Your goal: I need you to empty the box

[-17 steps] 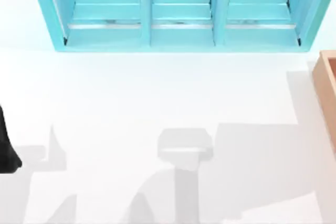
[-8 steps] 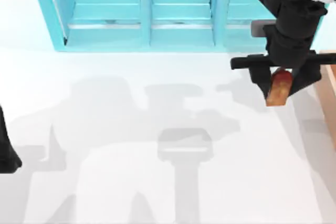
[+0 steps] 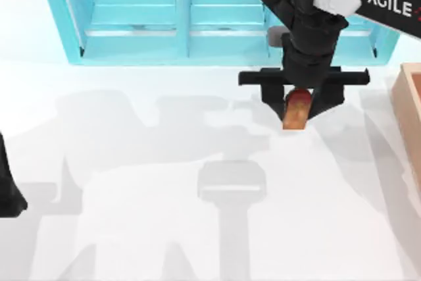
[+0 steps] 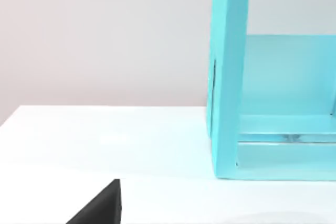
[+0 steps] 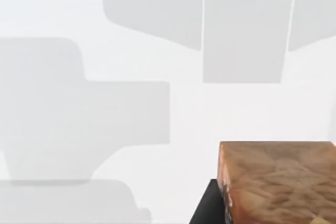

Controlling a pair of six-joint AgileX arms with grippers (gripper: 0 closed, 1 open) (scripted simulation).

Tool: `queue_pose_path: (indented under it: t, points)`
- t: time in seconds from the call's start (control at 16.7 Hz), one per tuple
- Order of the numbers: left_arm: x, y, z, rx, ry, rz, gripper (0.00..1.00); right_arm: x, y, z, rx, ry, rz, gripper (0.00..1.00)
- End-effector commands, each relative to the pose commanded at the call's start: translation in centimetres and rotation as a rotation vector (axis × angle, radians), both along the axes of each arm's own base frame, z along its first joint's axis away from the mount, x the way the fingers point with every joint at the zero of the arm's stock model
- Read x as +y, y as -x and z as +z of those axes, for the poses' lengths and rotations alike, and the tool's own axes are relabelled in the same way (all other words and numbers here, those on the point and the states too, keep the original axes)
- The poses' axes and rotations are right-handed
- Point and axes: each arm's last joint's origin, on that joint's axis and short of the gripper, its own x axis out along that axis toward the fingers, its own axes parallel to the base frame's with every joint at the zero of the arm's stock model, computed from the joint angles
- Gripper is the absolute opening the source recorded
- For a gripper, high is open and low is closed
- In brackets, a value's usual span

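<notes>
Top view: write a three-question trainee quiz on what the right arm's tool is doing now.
1. True or false: the right tool is shut on a brown block.
2. The carried block is over: A) the box interior, B) open table in front of the turquoise shelf unit, C) the shelf's left compartment.
3. Fill in: the left arm sits parked at the table's ____ edge.

Key: 1 true. 2 B. 3 left.
</notes>
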Motion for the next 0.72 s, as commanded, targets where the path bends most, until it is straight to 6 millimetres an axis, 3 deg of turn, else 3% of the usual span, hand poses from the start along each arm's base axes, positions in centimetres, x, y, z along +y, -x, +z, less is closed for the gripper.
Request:
queue_pose_path:
  t: [0.24, 0.54, 0.72]
  points:
    - [0.0, 0.0, 0.0, 0.0, 0.0, 0.0, 1.0, 0.0, 0.1, -0.4, 0.003, 0.0, 0.0, 0.0]
    - [0.0, 0.0, 0.0, 0.0, 0.0, 0.0, 1.0, 0.0, 0.0, -3.7, 0.0, 0.0, 0.0, 0.0]
    - [0.0, 0.0, 0.0, 0.0, 0.0, 0.0, 1.0, 0.0, 0.0, -4.5, 0.0, 0.0, 0.0, 0.0]
